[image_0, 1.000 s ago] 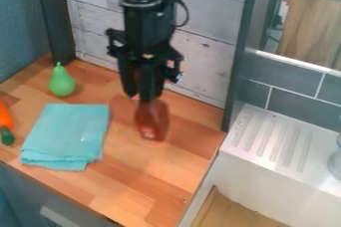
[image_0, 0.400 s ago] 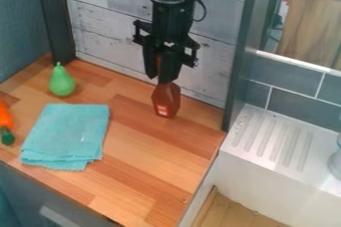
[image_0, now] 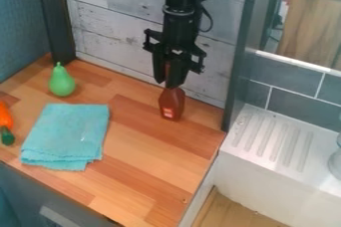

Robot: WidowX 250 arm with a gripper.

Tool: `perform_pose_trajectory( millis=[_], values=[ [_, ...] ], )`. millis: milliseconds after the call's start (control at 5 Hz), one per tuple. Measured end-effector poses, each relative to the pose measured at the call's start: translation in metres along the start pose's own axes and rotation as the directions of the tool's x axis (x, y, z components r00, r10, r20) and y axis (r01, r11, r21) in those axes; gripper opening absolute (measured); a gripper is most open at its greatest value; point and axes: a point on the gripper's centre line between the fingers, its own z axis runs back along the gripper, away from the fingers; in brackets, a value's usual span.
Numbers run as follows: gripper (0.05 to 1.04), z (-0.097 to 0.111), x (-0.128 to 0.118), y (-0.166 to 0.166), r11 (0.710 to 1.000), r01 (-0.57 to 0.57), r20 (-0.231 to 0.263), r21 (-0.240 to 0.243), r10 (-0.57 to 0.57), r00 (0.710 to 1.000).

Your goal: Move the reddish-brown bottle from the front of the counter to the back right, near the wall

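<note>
The black gripper (image_0: 170,82) hangs near the back wall, right of the middle of the wooden counter (image_0: 143,144). It is shut on the upper part of a brown bottle (image_0: 172,104), which hangs upright with a small red and white label low on its side. Whether the bottle's base touches the counter, I cannot tell. To the left lies a folded turquoise cloth (image_0: 67,134). Behind the cloth stands a green pear (image_0: 62,81).
An orange thing with a green end (image_0: 6,124) lies at the left edge. A dark upright post (image_0: 241,47) rises at the counter's back right corner. Beyond it is a white sink with a ridged drainboard (image_0: 279,139).
The gripper has moved right and toward the back wall with the bottle. Since the later earlier frame it has shifted slightly right and a little lower. The cloth and pear have stayed put.
</note>
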Motion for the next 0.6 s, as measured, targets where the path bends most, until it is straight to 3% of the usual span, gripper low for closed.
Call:
perform_pose_trajectory(
  millis=[400, 600],
  values=[
    [0.405, -0.0019, 0.0077, 0.002, 0.999, -0.032, -0.056, 0.002, 0.032, 0.998],
    [0.709, -0.0028, 0.0068, -0.0003, 0.998, -0.063, -0.062, -0.019, 0.062, 0.996]
  ],
)
